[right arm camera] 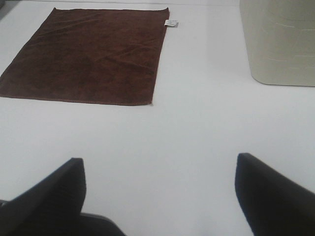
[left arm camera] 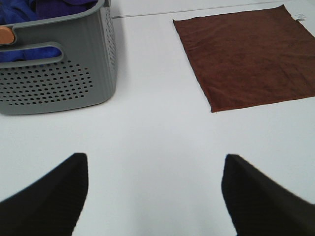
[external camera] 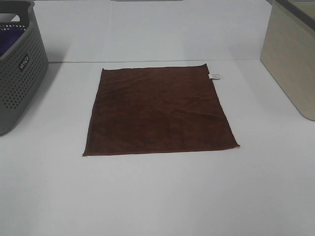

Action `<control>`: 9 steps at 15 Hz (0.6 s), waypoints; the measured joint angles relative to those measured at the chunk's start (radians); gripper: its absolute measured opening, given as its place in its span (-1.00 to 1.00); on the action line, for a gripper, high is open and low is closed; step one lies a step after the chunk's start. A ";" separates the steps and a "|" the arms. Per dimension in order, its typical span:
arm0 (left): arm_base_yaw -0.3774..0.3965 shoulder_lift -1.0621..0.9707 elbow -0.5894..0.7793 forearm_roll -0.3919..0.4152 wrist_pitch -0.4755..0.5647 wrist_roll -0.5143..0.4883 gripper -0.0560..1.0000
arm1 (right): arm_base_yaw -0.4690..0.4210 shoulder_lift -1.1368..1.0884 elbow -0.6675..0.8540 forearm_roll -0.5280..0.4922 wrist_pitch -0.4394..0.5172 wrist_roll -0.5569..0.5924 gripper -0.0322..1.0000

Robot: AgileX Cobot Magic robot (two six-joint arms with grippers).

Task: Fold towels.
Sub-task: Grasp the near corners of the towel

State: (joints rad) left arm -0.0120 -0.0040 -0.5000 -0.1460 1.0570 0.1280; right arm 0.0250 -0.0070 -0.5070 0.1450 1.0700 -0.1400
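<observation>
Closest in both wrist cams are my own fingers (left arm camera: pixel 49 196). My left gripper (left arm camera: pixel 155 162) is spread wide with nothing in it, just bare white worktop (external camera: pixel 157 201) showing through the gap. My right gripper (right arm camera: pixel 158 160) is the same deal, wide apart and holding nothing. Neither shows up in the high cam.

As for the towel (external camera: pixel 160 110), it's lying flat and fully spread around the middle of the worktop, a bit nearer the far edge than the near one. All four sides are uncovered and the corners lie flat. The white tag (external camera: pixel 215 75) pokes out of the right side up by the far right corner. There's lots of open top toward the near edge, and decent strips to the left and right of the towel too.

Over at the far left corner sits the basket (external camera: pixel 22 73), well apart from the towel and cut off by the frame in the high and left wrist cams. A purple cloth (left arm camera: pixel 64 7) is bunched inside it, plus something orange (left arm camera: pixel 5 35) at the rim that I can't make out. A beige bin (external camera: pixel 290 64) stands along the right edge, also cropped. A thin line (external camera: pixel 147 62) runs just behind the towel's far side. I can't tell if that's the worktop's far edge or a seam.
</observation>
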 joint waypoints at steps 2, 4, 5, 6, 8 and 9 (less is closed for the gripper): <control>0.000 0.000 0.000 0.000 0.000 0.000 0.47 | 0.000 0.000 0.000 0.000 0.000 0.000 0.58; 0.000 0.000 0.000 0.000 0.000 0.000 0.47 | 0.000 0.000 0.000 0.000 0.000 0.000 0.58; 0.000 0.000 0.000 0.000 0.000 0.000 0.47 | 0.000 0.000 0.000 0.000 0.000 0.000 0.58; 0.000 0.000 0.000 0.000 0.000 0.000 0.47 | 0.000 0.000 0.000 0.000 0.000 0.000 0.58; 0.000 0.000 0.000 0.000 0.000 0.000 0.47 | 0.000 0.000 0.000 0.000 0.000 0.000 0.58; 0.000 0.000 0.000 0.000 0.000 0.000 0.47 | 0.000 0.000 0.000 0.000 0.000 0.000 0.58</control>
State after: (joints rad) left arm -0.0120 -0.0040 -0.5000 -0.1460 1.0570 0.1280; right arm 0.0250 -0.0070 -0.5070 0.1450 1.0700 -0.1400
